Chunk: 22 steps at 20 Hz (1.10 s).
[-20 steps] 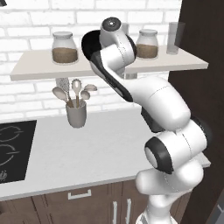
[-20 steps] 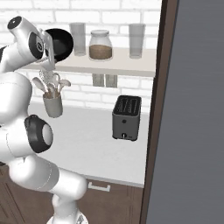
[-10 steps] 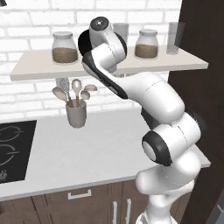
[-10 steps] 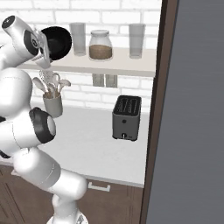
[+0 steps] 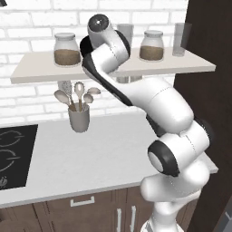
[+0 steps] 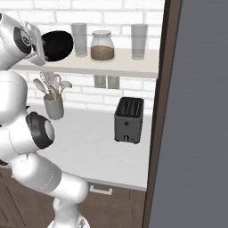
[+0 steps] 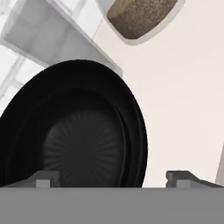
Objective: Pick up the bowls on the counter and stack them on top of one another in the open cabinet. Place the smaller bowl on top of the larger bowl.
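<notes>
**Bowls nested on the shelf, fingers wide**

The smaller bowl [image 7: 83, 151] sits inside the larger bowl [image 7: 131, 109] on the open cabinet [image 5: 190, 68], near its front edge, beside a glass jar [image 7: 142, 15] of brown grains. The gripper [image 7: 113, 178] hovers over them, fingers spread wide; the rim seems clear of both tips, though the view is cropped.

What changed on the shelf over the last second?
The gripper opened and let go of the black bowls, now nested together on the shelf. The jars, glasses, utensil cup and toaster stayed put.
</notes>
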Motion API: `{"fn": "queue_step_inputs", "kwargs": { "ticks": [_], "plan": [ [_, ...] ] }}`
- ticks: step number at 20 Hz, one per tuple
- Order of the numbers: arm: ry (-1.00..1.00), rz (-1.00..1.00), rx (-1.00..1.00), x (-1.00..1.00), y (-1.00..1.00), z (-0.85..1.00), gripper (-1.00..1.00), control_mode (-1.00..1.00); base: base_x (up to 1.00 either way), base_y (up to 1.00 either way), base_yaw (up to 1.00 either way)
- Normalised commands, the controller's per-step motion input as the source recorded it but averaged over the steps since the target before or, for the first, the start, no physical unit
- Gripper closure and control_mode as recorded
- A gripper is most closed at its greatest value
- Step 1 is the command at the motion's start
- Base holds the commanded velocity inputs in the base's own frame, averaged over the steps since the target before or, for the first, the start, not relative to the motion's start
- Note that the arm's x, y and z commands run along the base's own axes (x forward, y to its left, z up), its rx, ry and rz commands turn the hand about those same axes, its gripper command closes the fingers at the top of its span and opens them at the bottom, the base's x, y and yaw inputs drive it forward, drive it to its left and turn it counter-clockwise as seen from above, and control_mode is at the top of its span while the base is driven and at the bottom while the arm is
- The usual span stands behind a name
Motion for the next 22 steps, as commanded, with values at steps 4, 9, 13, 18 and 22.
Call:
{"fn": "queue_step_inputs", "kwargs": {
  "ticks": [4,9,13,18,22],
  "plan": [
    [-0.22,0.00,0.04,-0.63,-0.20,0.18,-1.00,-1.00,0.00,0.00,0.00],
    [-0.04,0.02,0.05,-0.97,-0.42,0.31,-1.00,-1.00,0.00,0.00,0.00],
    [0.06,0.12,0.00,-1.00,-0.68,0.38,-1.00,-1.00,0.00,0.00,0.00],
    [0.01,0.12,0.00,-1.00,-0.92,-0.04,-1.00,-1.00,0.00,0.00,0.00],
    [0.03,0.11,0.00,-1.00,-0.67,-0.15,-1.00,-1.00,0.00,0.00,0.00]
  ]
}}
